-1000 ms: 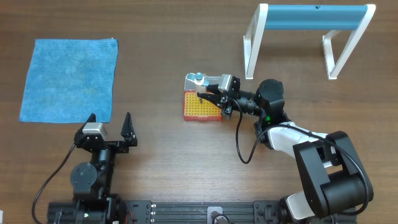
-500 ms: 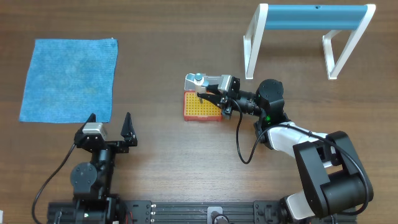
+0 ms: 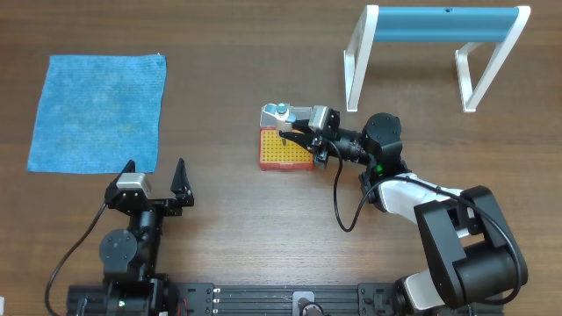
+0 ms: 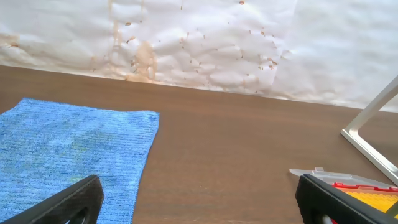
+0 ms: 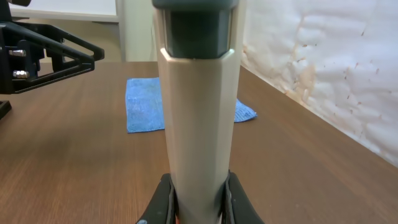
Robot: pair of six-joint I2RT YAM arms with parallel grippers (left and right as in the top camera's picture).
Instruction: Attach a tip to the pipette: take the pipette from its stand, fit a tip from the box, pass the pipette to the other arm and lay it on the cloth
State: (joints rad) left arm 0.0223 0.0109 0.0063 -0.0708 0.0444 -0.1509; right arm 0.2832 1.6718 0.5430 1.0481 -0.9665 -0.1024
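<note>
My right gripper (image 3: 299, 132) is shut on the white pipette (image 3: 290, 115), holding it over the orange tip box (image 3: 283, 151) near the table's middle. In the right wrist view the pipette body (image 5: 199, 118) stands upright between the fingers (image 5: 159, 200). The blue cloth (image 3: 98, 112) lies flat at the far left, and it shows too in the left wrist view (image 4: 62, 155) and the right wrist view (image 5: 144, 102). My left gripper (image 3: 155, 171) rests open near its base, just below the cloth's lower right corner. The tip box's edge (image 4: 367, 193) shows in the left wrist view.
The white stand with a blue top bar (image 3: 439, 44) is at the back right, its leg (image 4: 373, 124) visible from the left wrist. A black cable (image 3: 338, 197) loops from the right arm. Bare wood lies between the cloth and the tip box.
</note>
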